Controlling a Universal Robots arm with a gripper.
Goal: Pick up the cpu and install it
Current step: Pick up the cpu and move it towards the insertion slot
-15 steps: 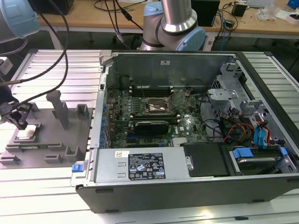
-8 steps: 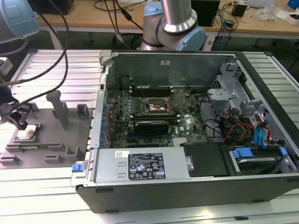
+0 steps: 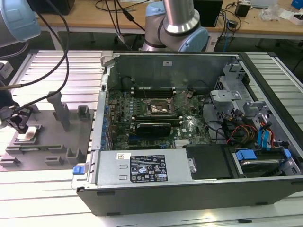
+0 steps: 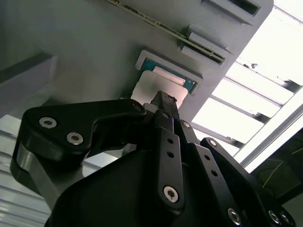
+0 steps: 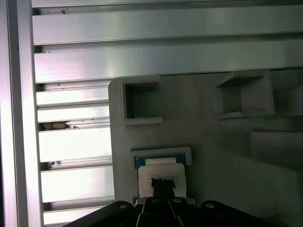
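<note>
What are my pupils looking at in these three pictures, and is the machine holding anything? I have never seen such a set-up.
The machine is two robot arms, the left one with a black gripper. The exterior view comes from a camera off the arms; both wrist views come from cameras riding near the gripper. On the ribbed metal table lies an open computer case, its motherboard showing. At the exterior view's left, a grey tray carries the cpu, a small pale square. The gripper hangs right over it; it is shut and holding nothing.
</note>
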